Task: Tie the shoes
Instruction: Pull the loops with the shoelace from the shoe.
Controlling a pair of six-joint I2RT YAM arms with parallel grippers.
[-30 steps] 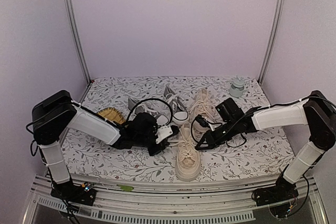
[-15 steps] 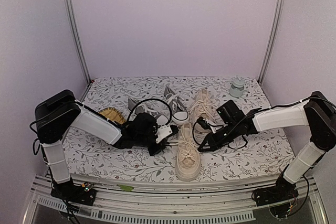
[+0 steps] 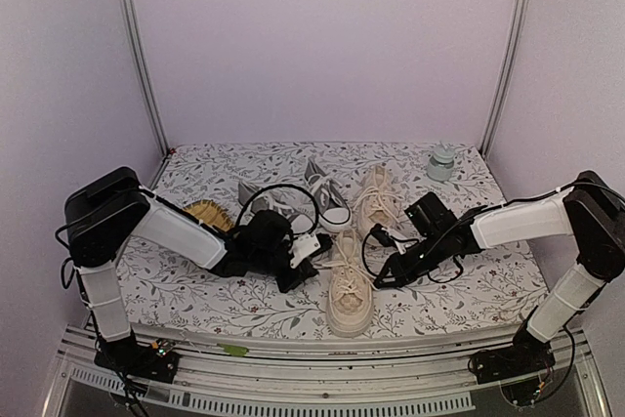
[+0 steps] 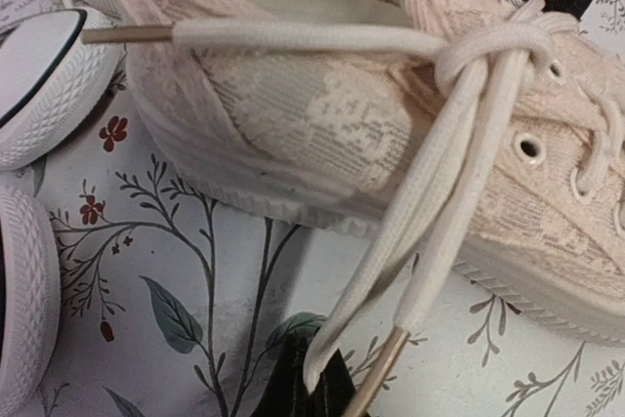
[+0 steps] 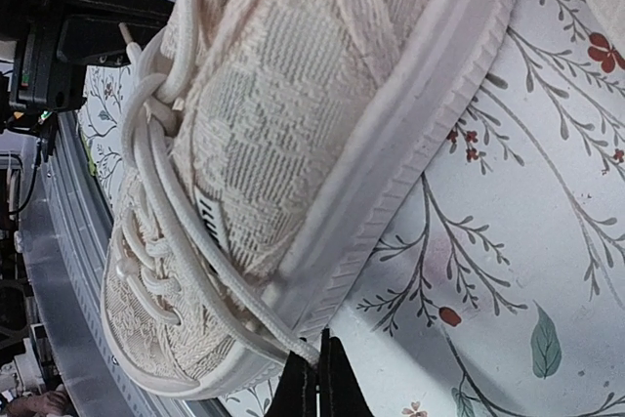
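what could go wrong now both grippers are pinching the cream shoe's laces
The left gripper pinches the lace close to its end, so it may slip free. The right gripper holds its strand low beside the cream shoe, so pulling may drag the shoe instead of tightening the knot.

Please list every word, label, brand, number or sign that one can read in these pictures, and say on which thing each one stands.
No text can be read in any view.
Small tag on the side of the cream shoe: dark marks that may be letters, too blurred to read.
Grey shoes: no writing shows; they are too small in the top view to be sure.
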